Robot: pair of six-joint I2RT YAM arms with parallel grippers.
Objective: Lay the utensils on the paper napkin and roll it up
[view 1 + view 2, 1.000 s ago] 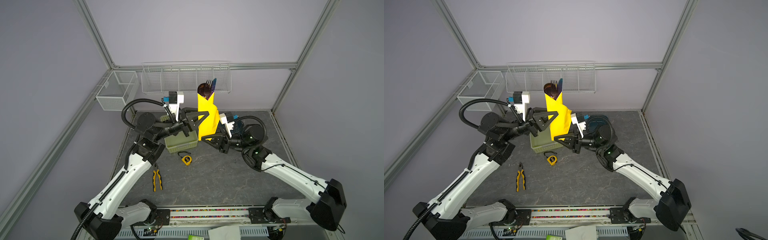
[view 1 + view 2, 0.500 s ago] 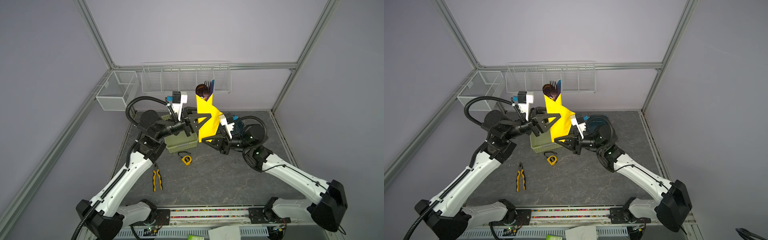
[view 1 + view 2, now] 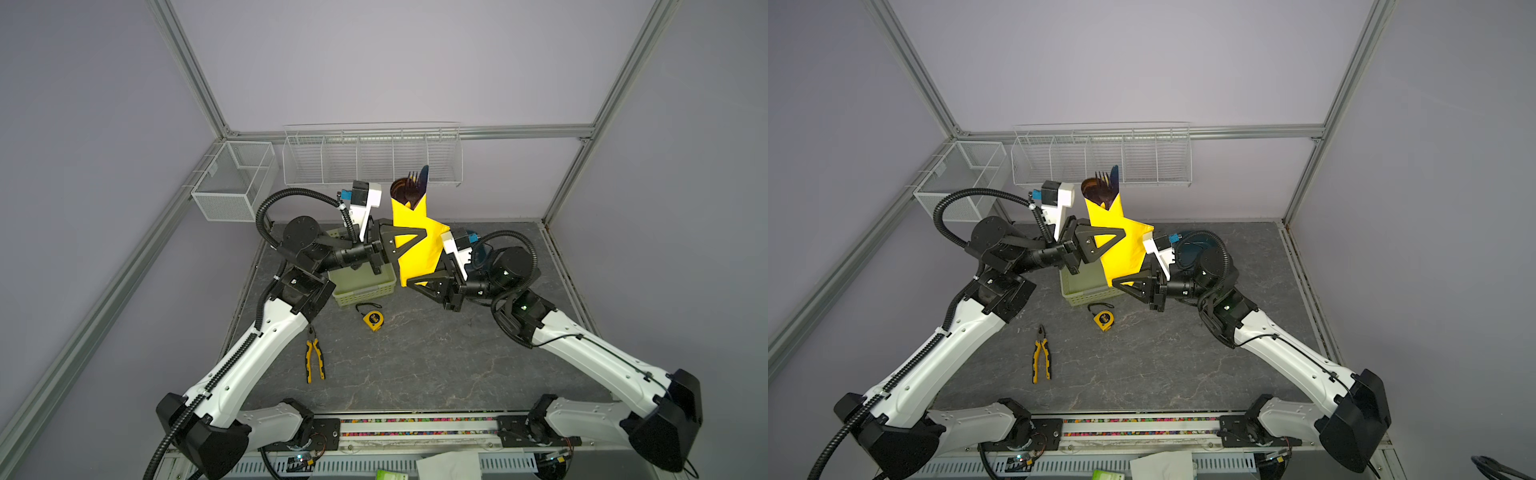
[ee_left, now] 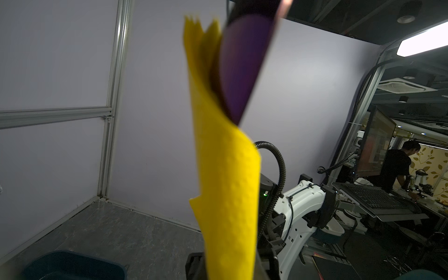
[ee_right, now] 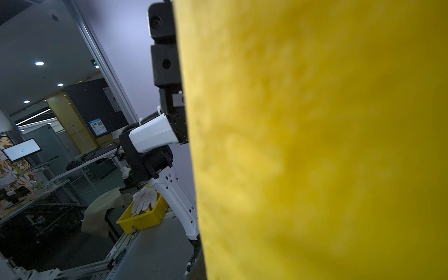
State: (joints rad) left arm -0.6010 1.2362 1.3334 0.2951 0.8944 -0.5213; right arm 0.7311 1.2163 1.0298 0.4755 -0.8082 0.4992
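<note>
1. The bright yellow paper napkin (image 3: 430, 249), wrapped into a loose roll, stands upright in the air above the dark grey marbled table (image 3: 415, 357), near its back edge and clear of the surface.
2. The slim dark utensils (image 3: 405, 193) with purplish heads poke out of the roll's top end.
3. The left gripper (image 3: 422, 232) is clenched on the roll's middle.
4. The right gripper (image 3: 411, 283) meets the roll's lower end, but whether it is clamped there cannot be told.

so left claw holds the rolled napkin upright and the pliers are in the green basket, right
No, the pliers lie on the table outside the green basket, as both top views show. The left claw does hold the rolled napkin upright.
</note>
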